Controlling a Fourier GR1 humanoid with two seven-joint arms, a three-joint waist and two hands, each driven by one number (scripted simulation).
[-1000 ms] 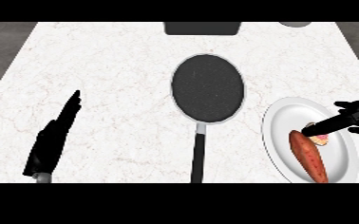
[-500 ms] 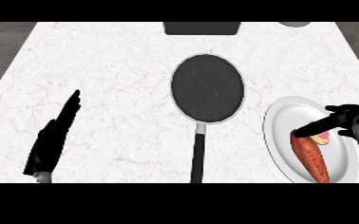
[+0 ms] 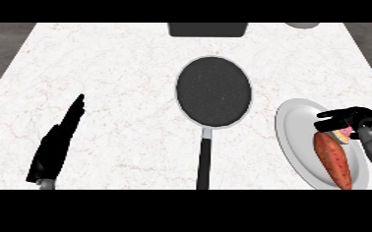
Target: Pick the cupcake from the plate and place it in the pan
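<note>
Head view shows you the pan holding nothing, mid-counter. On the plate at right lie a sweet potato and the cupcake; your right hand curls round the cupcake. Your left hand rests with straight fingers.

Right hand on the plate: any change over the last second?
Yes. The right hand has stayed on the plate, fingers now curled round the cupcake, which is not lifted yet. Its fingers closed in, and the sweet potato beside it shifted a little toward the plate's right edge. The pan and the resting left hand are unchanged.
</note>
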